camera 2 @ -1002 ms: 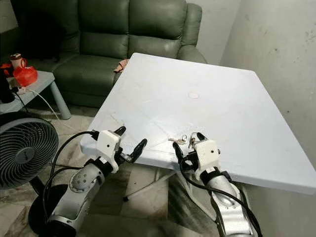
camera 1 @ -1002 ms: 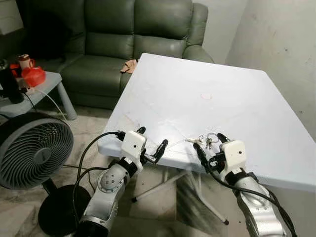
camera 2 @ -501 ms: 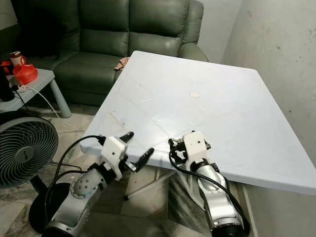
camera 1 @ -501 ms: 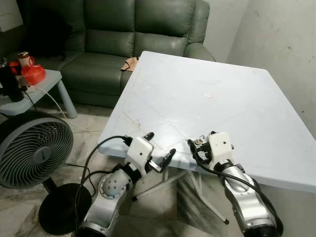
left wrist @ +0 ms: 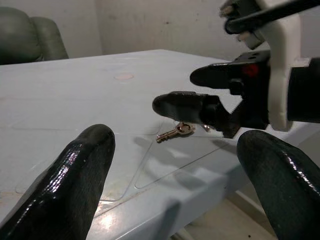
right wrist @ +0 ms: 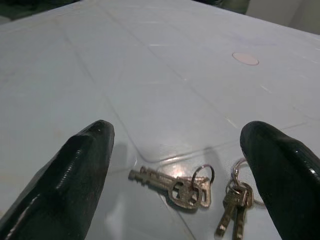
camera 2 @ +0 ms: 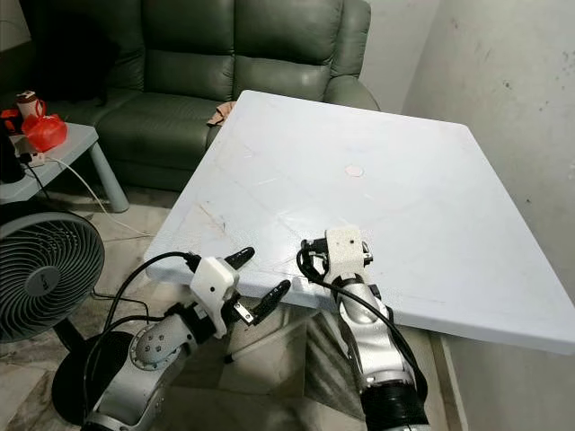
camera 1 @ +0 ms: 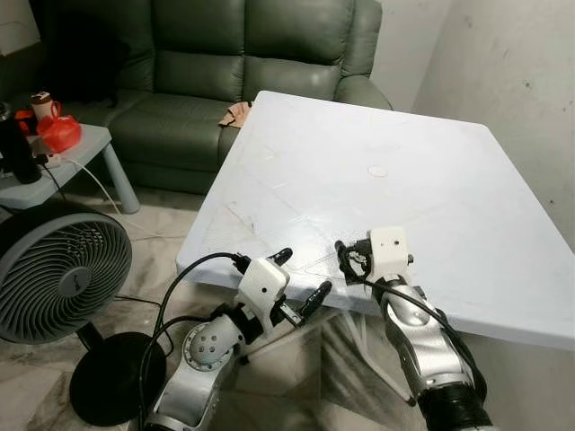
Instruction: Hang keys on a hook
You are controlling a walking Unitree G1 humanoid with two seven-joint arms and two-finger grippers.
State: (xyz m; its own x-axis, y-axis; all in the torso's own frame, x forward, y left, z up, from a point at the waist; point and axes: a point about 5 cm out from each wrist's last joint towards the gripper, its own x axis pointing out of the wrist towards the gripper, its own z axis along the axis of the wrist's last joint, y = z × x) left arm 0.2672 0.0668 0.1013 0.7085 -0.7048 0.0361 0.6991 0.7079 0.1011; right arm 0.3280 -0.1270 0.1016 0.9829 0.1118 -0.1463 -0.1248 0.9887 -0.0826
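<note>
Right gripper (right wrist: 175, 145) spread wide over keys (right wrist: 192, 187) at table (camera 1: 431, 180) 6 o'clock edge; drop lower, then pinch the ring.

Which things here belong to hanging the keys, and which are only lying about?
For the job:
- keys, on the table near its front edge
- right gripper, open over the keys

Lying about:
- left gripper, open, off the table edge
- sofa
- fan
- side table
</note>
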